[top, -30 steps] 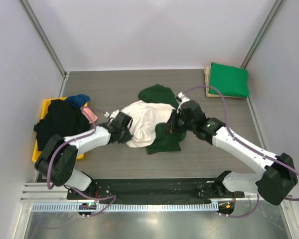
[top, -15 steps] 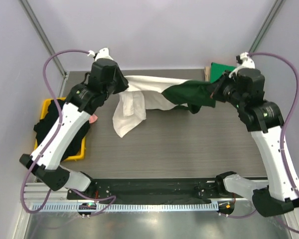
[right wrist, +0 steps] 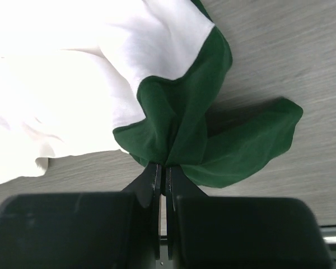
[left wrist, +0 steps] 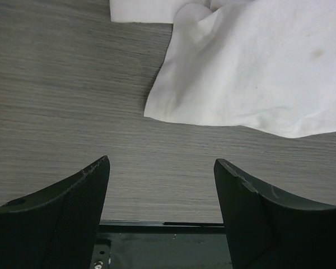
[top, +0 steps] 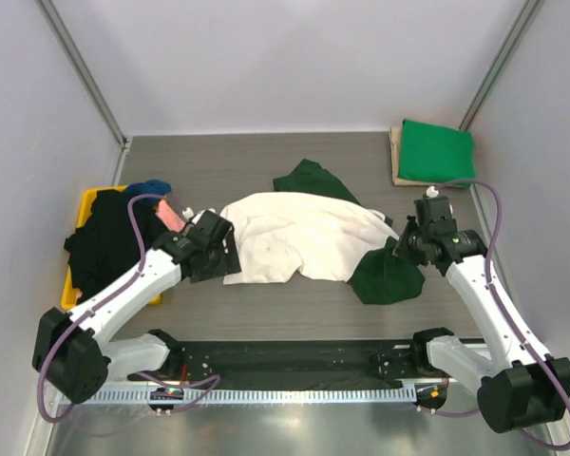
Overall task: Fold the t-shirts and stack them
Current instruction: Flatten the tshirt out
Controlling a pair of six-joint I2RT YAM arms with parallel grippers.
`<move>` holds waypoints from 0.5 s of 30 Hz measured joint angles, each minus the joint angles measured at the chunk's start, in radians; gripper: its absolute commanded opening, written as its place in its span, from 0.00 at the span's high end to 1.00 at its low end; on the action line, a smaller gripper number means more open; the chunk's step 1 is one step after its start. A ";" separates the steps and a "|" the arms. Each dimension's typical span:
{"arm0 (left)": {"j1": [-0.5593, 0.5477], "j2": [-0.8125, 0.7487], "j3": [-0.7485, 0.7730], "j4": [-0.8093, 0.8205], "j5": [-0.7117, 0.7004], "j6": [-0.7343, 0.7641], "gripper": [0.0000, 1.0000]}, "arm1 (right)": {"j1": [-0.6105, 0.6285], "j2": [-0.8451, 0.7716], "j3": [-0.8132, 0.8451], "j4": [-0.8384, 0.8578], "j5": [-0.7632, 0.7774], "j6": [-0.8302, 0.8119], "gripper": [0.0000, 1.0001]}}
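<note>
The cream t-shirt (top: 299, 237) with dark green sleeves lies spread across the middle of the table. My left gripper (top: 224, 258) sits at its left edge, open, with only bare table between the fingers (left wrist: 73, 213). The cream cloth (left wrist: 257, 73) lies just ahead of it, apart from the fingers. My right gripper (top: 400, 249) is low at the shirt's right end. In the right wrist view it (right wrist: 163, 168) is shut on a bunched fold of the dark green sleeve (right wrist: 185, 123). A bright green t-shirt (top: 438, 151) lies folded at the back right.
The green shirt rests on a folded tan t-shirt. A yellow tray (top: 87, 201) at the left holds a heap of black (top: 114, 237), blue (top: 150, 190) and pink (top: 174, 217) shirts. Grey walls enclose the table on three sides.
Both arms came down from holding the shirt stretched in the air and laid it on the table. The left gripper opened and let go of the cloth; the right stayed shut.
</note>
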 measured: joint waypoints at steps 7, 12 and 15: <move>0.000 -0.085 -0.189 0.156 0.002 -0.144 0.25 | -0.006 0.022 -0.005 0.066 -0.011 -0.002 0.99; 0.000 -0.056 -0.267 0.258 -0.006 -0.212 0.31 | -0.011 0.037 -0.026 0.092 -0.026 -0.005 0.99; 0.000 -0.016 -0.285 0.312 -0.012 -0.236 0.33 | -0.018 0.037 -0.039 0.099 -0.045 -0.011 0.99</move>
